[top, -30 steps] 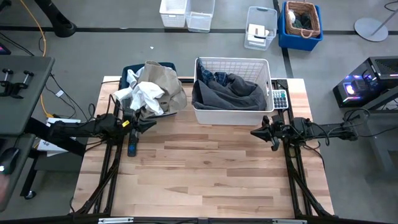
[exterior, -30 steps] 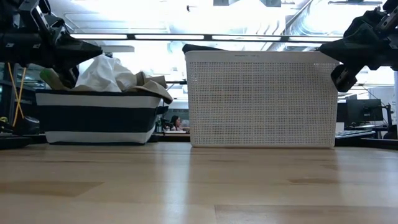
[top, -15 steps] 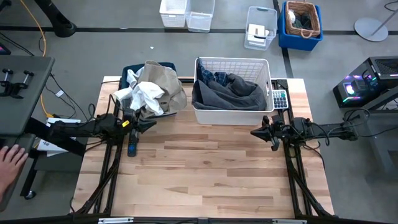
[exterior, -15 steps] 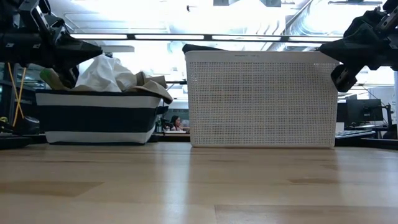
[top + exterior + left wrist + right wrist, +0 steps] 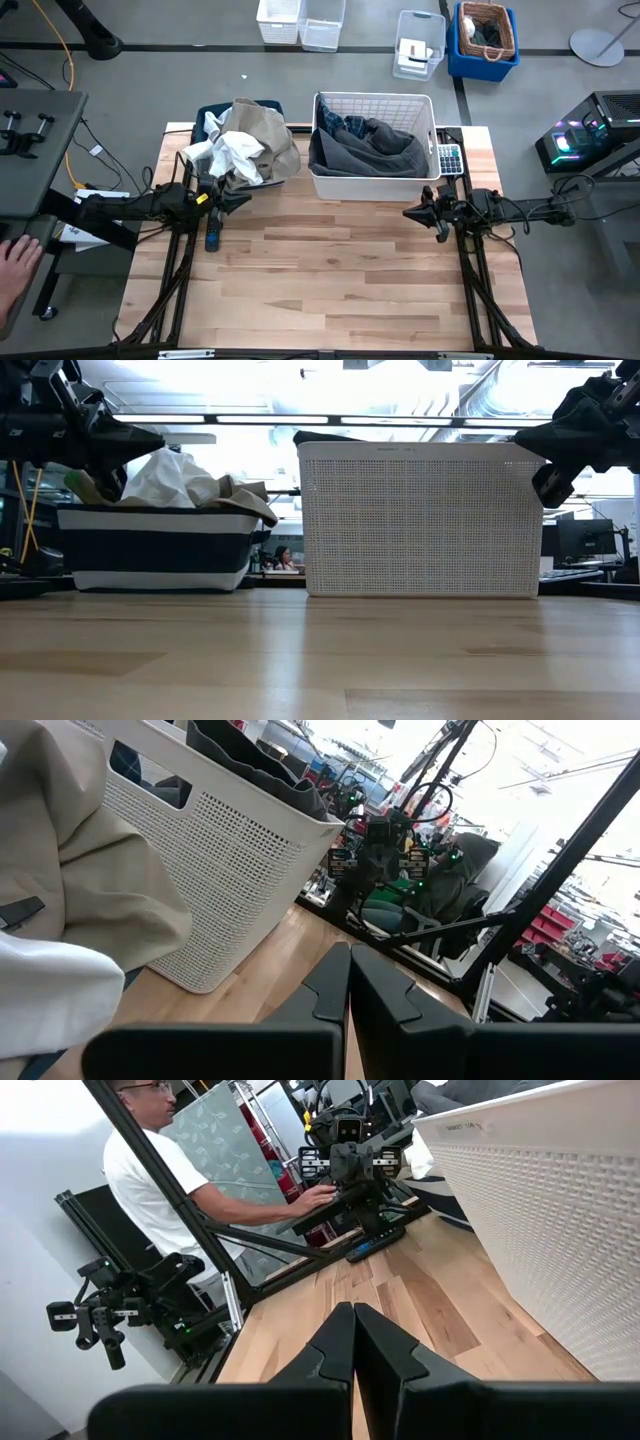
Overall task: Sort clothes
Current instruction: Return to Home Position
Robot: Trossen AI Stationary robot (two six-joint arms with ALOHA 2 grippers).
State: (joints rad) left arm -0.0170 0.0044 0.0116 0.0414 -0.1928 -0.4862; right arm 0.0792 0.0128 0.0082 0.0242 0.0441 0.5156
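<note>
Left end effector (image 5: 247, 198) near half-hidden bin (image 5: 208, 112)

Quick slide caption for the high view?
Left gripper, right gripper shut; tan and white garments heaped in navy fabric bin, dark grey garment in white slatted plastic basket.

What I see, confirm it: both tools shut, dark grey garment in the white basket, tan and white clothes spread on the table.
One part is wrong: the high view shows the tan and white clothes piled in the navy bin, not on the table. The dark grey garment is in the white basket; left tool and right tool are shut.
</note>
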